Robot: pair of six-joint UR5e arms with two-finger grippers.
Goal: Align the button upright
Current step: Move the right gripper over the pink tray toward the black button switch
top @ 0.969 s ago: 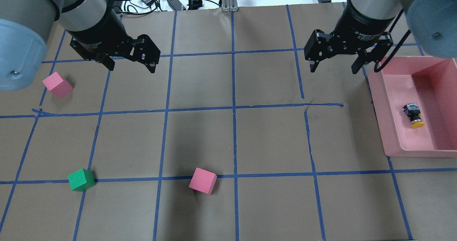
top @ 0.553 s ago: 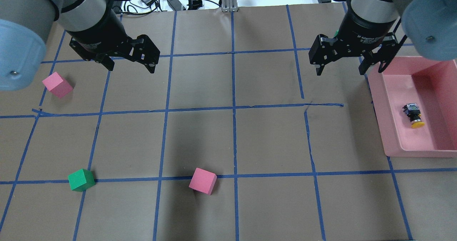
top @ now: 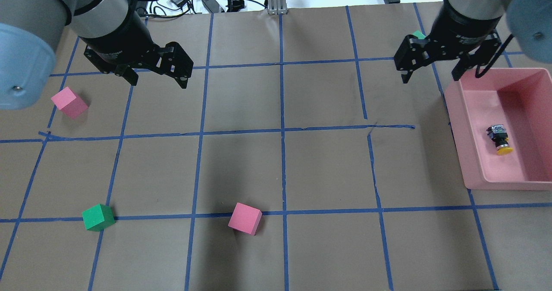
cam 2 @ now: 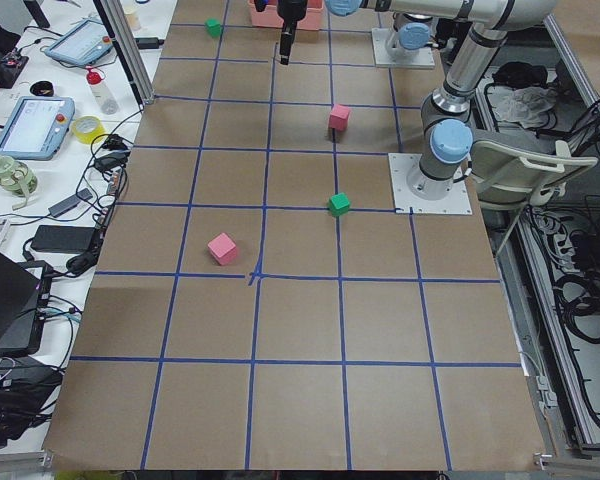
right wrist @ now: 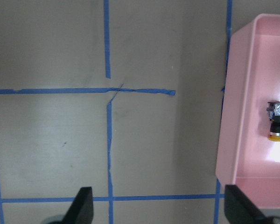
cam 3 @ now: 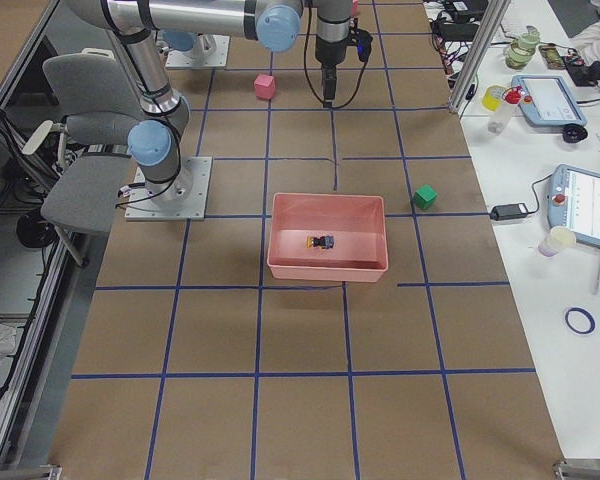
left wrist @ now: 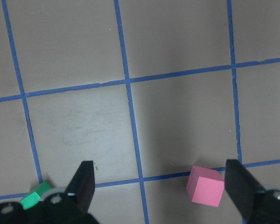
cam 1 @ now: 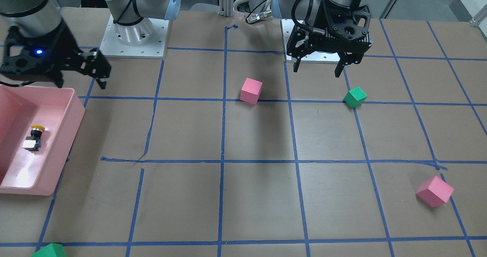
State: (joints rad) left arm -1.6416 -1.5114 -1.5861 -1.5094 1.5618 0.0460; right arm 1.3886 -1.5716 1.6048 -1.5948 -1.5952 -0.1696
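The button [top: 500,139] lies on its side inside the pink bin [top: 468,153], with its yellow cap toward the robot and its grey base away. It also shows in the front view [cam 1: 34,137] and the right wrist view [right wrist: 278,121]. My right gripper [top: 430,77] is open and empty, in the air beside the bin's left side and apart from the button. My left gripper [top: 158,83] is open and empty over the table's far left part.
A pink cube [top: 69,102] lies at the left, a green cube [top: 98,217] at the near left and a second pink cube [top: 245,217] near the middle front. Another green cube [top: 417,34] sits behind the right gripper. Blue tape lines grid the brown table.
My right gripper has moved to the right and farther from the robot, closer to the pink bin. The left gripper and the button have not moved.
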